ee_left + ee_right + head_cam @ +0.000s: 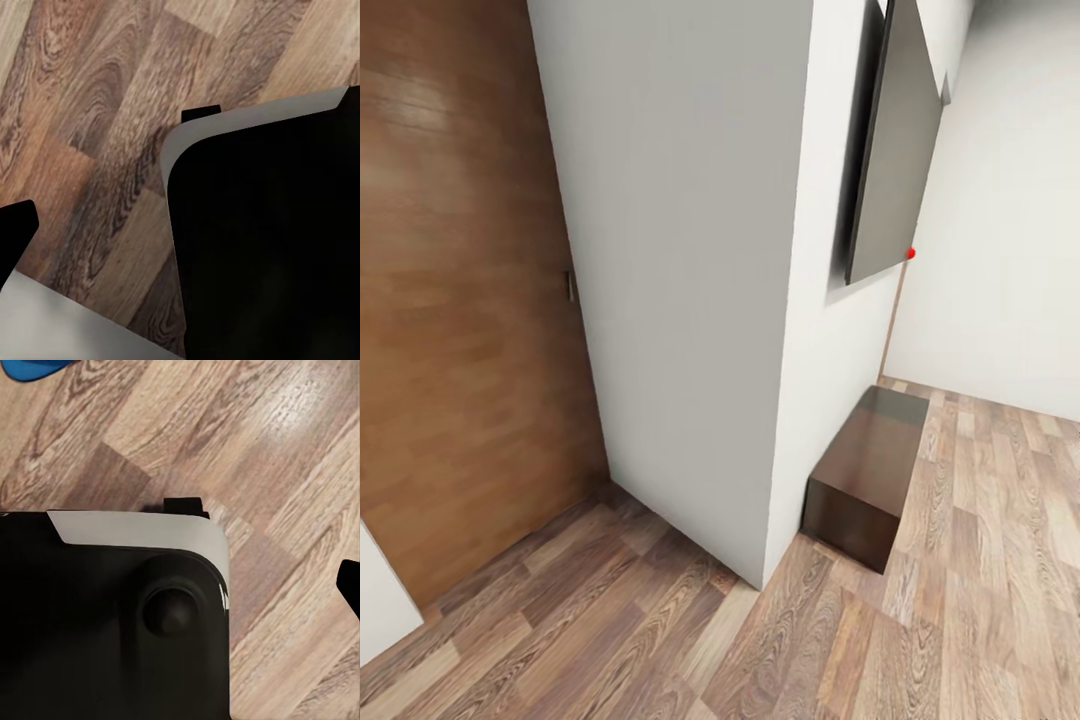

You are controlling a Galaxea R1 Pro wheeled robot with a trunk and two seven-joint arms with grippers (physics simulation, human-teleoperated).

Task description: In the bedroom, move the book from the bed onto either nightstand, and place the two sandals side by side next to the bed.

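Grippers over bare plank floor, their jaw state impossible to tell.
One blue sandal [30, 367] lies on the wood floor [285, 450] at the right wrist view's edge. Ahead, a white wall corner [690, 280], brown door [460, 300], and low dark cabinet [865, 470].

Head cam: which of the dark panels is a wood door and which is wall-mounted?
The wood door is the big brown panel at left. The grey-black panel hangs on the white wall above the dark-brown cabinet.
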